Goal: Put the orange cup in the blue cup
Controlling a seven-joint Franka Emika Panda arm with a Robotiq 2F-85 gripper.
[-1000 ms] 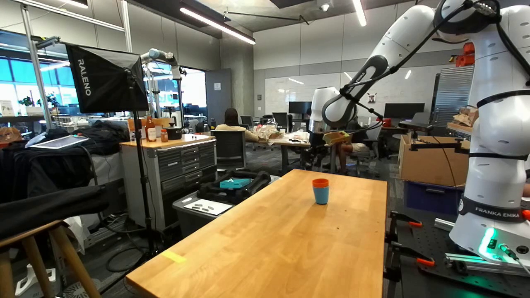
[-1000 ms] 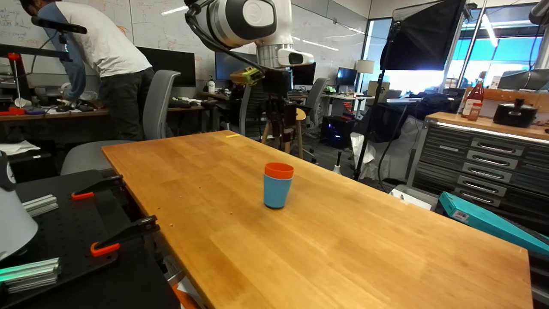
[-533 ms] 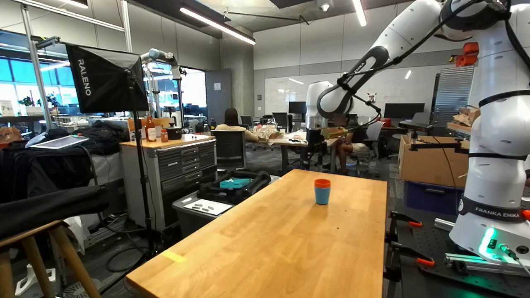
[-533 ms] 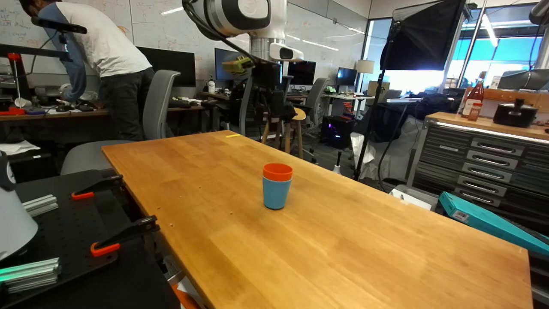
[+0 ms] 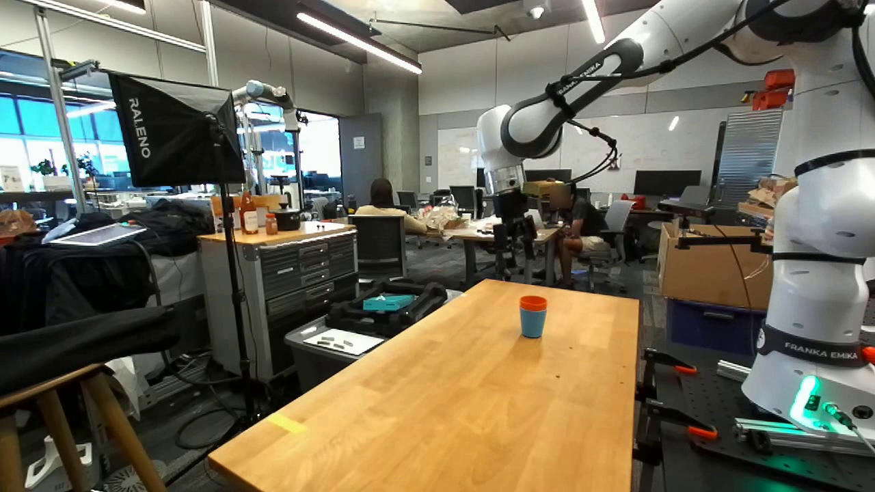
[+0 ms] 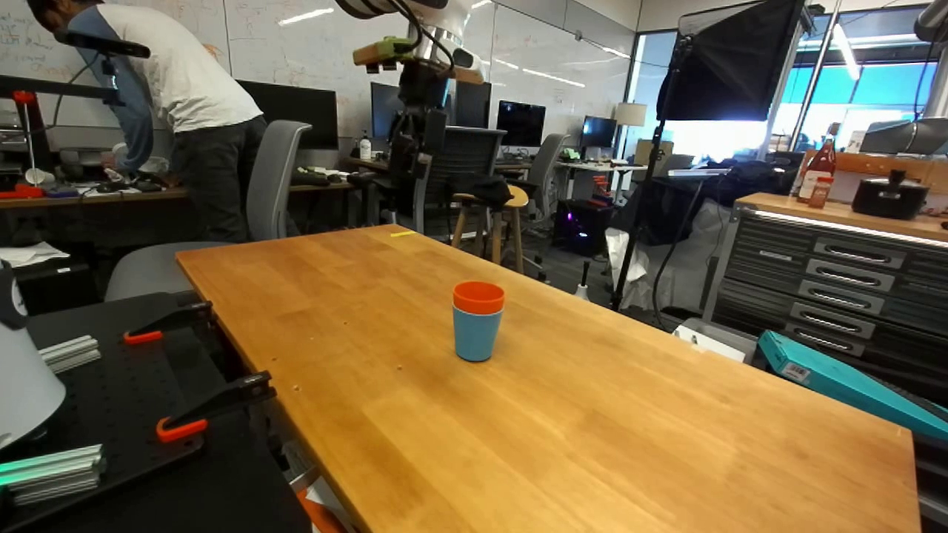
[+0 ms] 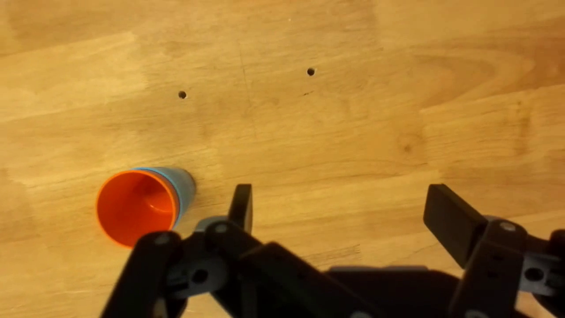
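Observation:
The orange cup (image 5: 533, 303) sits upright inside the blue cup (image 5: 532, 323). Only the orange cup's upper band shows above the blue rim in both exterior views. The blue cup (image 6: 476, 334) stands upright on the wooden table, with the orange cup (image 6: 478, 297) in it. In the wrist view I look down into the open mouth of the orange cup (image 7: 132, 212), and the blue cup (image 7: 185, 185) shows at its right side. My gripper (image 7: 337, 194) is open and empty, with bare wood between its fingers. The cups lie left of the fingers, apart from them. The gripper (image 5: 514, 253) hangs above the table.
The wooden table (image 5: 437, 410) has its edges in both exterior views. Black clamps with orange tips (image 6: 181, 429) hold the robot's side mount. A softbox light (image 5: 178, 130), a tool cabinet (image 5: 301, 273) and a grey chair (image 6: 274, 185) stand around the table.
My gripper has moved up, and left in the second exterior view, and has tilted. The nested cups have shifted very slightly on the table, mostly in the first half second.

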